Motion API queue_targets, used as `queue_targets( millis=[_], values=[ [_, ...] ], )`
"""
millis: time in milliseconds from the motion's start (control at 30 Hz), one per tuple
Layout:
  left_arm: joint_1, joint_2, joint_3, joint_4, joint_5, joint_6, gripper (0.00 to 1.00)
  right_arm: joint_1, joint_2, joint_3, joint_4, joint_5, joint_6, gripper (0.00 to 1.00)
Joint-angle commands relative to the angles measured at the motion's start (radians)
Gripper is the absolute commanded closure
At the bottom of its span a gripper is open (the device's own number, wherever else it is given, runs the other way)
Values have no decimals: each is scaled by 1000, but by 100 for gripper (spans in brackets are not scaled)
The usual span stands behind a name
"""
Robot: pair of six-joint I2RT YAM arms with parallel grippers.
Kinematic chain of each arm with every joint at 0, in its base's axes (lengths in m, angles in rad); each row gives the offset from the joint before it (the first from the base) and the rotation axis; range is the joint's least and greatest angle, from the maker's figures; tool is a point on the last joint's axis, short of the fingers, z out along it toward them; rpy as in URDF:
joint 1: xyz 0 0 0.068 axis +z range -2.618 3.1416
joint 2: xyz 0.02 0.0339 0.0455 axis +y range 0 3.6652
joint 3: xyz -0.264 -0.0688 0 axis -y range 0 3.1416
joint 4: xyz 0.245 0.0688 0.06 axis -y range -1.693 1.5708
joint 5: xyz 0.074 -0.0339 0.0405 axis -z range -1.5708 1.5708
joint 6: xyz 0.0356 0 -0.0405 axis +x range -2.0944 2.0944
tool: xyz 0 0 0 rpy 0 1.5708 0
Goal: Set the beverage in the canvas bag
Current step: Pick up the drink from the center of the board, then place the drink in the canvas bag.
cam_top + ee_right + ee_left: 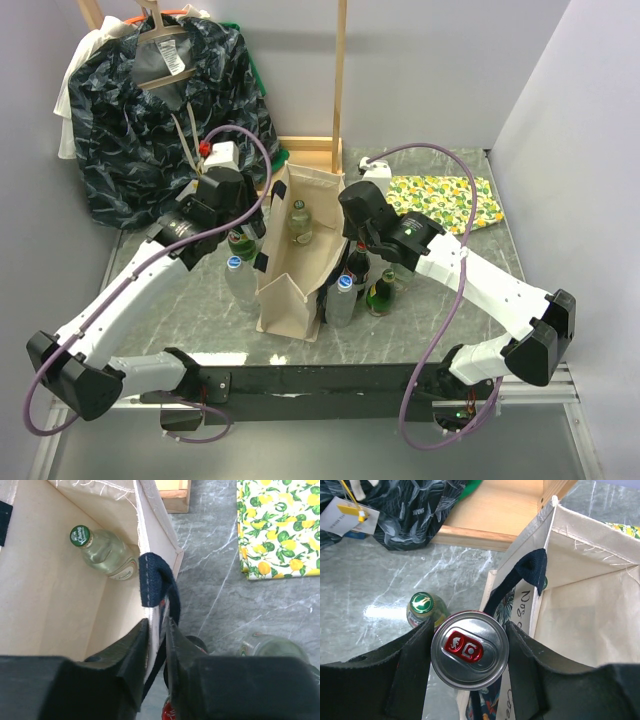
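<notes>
The canvas bag [50, 605] is coarse, matt beige cloth with frayed seams. The can [470, 650] has a shiny metal lid, the bottle [107, 555] is clear glass, and the counter [380, 580] looks like glossy grey marbled stone.

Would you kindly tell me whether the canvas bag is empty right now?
No, a clear bottle with a green cap is inside the canvas bag.

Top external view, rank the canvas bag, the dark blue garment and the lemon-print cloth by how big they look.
1. dark blue garment, clearly the largest.
2. canvas bag, though it stands tall, so its nearness to the camera may flatter it.
3. lemon-print cloth, the smallest.
</notes>
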Motion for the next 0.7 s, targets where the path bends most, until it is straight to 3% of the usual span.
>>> queue_targets(
  millis=[0, 133, 500, 667],
  values=[
    [-4, -56, 85, 37, -20, 35, 99, -4, -17, 12, 14, 26, 2, 76],
    [-4, -66, 114, 28, -11, 48, 99, -2, -26, 7, 19, 30, 5, 85],
    [-4, -121, 194, 17, -14, 87, 99, -2, -38, -8, 19, 33, 12, 90],
    [-4, -133, 222, 17, -22, 111, 99, -2, -35, -22, 17, 36, 22, 98]
  ],
)
